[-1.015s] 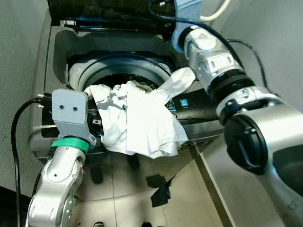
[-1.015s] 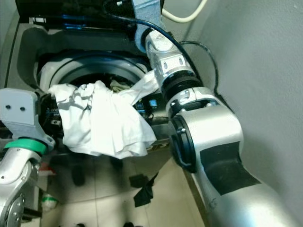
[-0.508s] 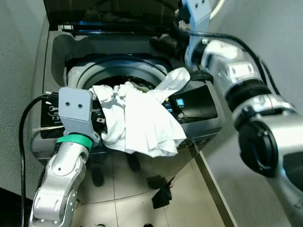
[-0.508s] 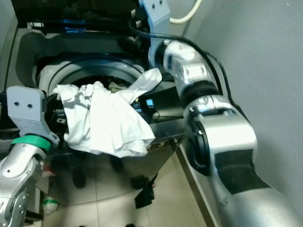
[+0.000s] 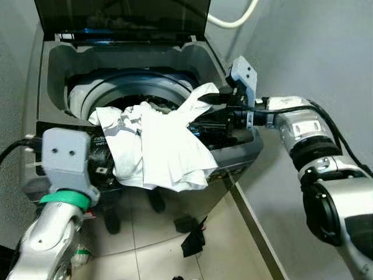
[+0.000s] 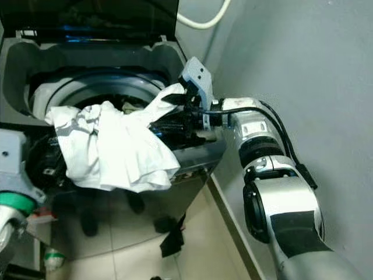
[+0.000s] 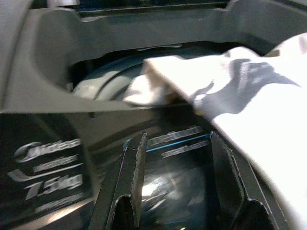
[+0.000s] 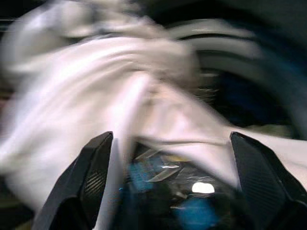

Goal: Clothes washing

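At lower left of your head view, your left gripper point(image 7: 175, 187) sits low before the washing machine's point(image 5: 55, 67) dark front panel, fingers spread. Centre frame, the white garment point(image 5: 157, 143) drapes over the front rim, partly inside the drum point(image 5: 131, 90). At right, your right gripper point(image 8: 168, 191) hovers beside it, fingers wide apart. Beyond, the lid point(image 5: 119, 14) stands raised.
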Tool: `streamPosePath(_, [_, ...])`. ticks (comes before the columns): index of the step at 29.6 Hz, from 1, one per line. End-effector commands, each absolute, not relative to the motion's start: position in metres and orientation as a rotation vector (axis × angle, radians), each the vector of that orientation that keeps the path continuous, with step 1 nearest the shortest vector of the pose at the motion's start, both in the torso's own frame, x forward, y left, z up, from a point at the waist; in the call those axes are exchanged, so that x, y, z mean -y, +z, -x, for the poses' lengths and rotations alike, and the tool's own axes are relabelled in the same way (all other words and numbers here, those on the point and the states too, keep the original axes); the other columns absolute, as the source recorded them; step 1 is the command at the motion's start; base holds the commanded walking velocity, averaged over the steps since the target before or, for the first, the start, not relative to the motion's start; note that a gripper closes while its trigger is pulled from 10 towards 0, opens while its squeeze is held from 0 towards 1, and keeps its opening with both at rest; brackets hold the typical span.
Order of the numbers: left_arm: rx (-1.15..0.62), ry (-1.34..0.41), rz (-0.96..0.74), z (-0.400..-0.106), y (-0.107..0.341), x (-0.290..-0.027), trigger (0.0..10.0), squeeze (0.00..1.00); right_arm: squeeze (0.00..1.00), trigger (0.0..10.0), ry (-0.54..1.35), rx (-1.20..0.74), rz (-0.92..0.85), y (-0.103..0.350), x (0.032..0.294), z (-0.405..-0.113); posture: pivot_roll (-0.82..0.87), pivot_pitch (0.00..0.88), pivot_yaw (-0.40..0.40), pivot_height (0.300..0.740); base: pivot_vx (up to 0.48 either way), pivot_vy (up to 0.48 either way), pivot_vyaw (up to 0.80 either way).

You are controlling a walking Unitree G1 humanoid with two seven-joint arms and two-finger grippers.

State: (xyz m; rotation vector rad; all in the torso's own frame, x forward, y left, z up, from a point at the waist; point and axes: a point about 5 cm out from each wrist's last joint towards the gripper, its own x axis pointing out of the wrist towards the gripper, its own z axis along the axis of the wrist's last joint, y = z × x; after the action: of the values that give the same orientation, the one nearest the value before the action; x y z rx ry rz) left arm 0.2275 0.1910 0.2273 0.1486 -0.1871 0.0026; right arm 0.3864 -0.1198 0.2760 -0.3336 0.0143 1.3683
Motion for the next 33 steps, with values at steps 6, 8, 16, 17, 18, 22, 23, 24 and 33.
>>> streamPosePath(6, [0.144,0.034,-0.155,-0.227,0.222,-0.198,10.0,0.0,1.0,10.0,1.514,-0.114,0.33,0.245,0.107,-0.376,0.15,0.115,-0.138,0.74,0.0,0.0,0.0])
streamPosePath(8, [0.144,0.034,-0.155,-0.227,0.222,-0.198,10.0,0.0,1.0,10.0,1.514,-0.114,0.33,0.245,0.107,-0.376,0.15,0.115,-0.138,0.74,0.0,0.0,0.0])
streamPosePath(16, [0.138,0.016,-0.16,-0.224,0.223,-0.196,10.0,0.0,0.0,10.0,1.531,-0.065,0.361,0.233,0.078,-0.37,0.16,0.114,-0.151,0.74,0.0,0.0,0.0])
streamPosePath(17, [0.135,0.013,-0.165,-0.223,0.223,-0.196,10.0,0.0,0.0,10.0,1.462,-0.009,0.416,0.231,0.069,-0.372,0.16,0.115,-0.154,0.74,0.0,0.0,0.0])
streamPosePath(18, [0.135,0.013,-0.165,-0.223,0.223,-0.196,10.0,0.0,0.0,10.0,1.462,-0.009,0.416,0.231,0.069,-0.372,0.16,0.115,-0.154,0.74,0.0,0.0,0.0])
streamPosePath(22, [0.13,0.013,-0.168,-0.221,0.223,-0.197,10.0,0.0,0.0,4.8,1.374,0.101,0.397,0.237,0.054,-0.373,0.16,0.118,-0.159,0.74,0.0,0.0,0.0])
streamPosePath(23, [0.13,0.013,-0.167,-0.221,0.223,-0.197,10.0,0.0,0.0,0.4,1.368,0.115,0.365,0.24,0.053,-0.373,0.16,0.119,-0.159,0.74,0.0,0.0,0.0])
streamPosePath(24, [0.13,0.013,-0.167,-0.221,0.223,-0.197,10.0,0.0,0.0,0.4,1.368,0.115,0.365,0.24,0.053,-0.373,0.16,0.119,-0.159,0.74,0.0,0.0,0.0])
streamPosePath(33, [0.129,0.015,-0.167,-0.222,0.224,-0.197,10.0,0.0,0.0,0.0,1.332,0.152,0.282,0.249,0.052,-0.376,0.16,0.116,-0.164,0.74,0.0,0.0,0.0])
